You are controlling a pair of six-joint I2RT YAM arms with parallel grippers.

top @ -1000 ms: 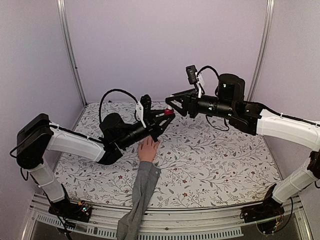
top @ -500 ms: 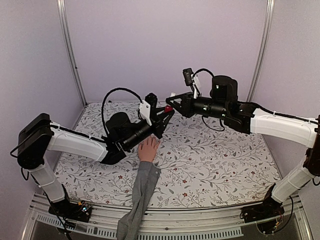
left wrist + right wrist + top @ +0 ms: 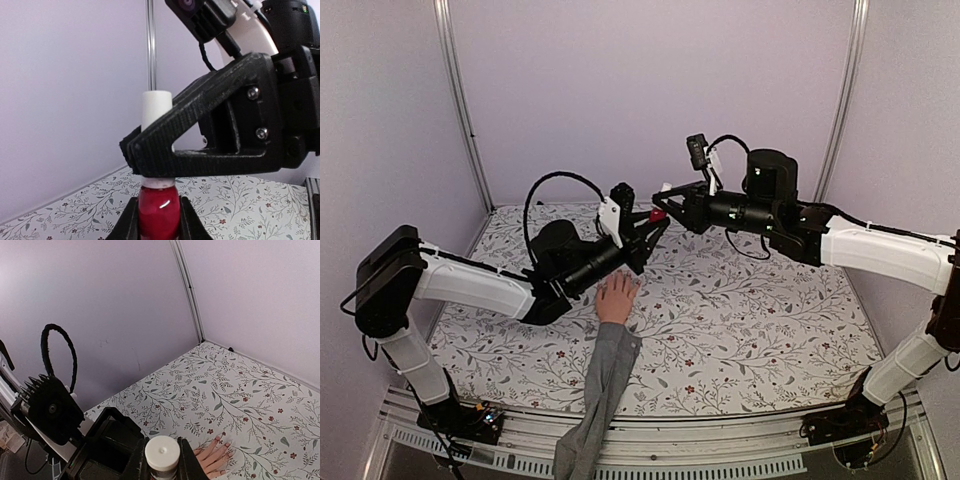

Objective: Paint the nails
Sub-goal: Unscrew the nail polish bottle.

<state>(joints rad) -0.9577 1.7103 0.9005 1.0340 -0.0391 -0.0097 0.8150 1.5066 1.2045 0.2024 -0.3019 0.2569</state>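
I see the floral table (image 3: pixel 750 330) with the grey sleeve (image 3: pixel 603 380) running in from 6 o'clock. The mannequin hand (image 3: pixel 616 298) lies flat on it, fingers spread toward 12. At its 1 o'clock, raised above it, the left gripper (image 3: pixel 650 230) is clenched on the red polish bottle (image 3: pixel 158 210). The right gripper (image 3: pixel 666 208) is clamped on its white cap (image 3: pixel 162 452). The nails (image 3: pixel 226 444) are tiny and pale.
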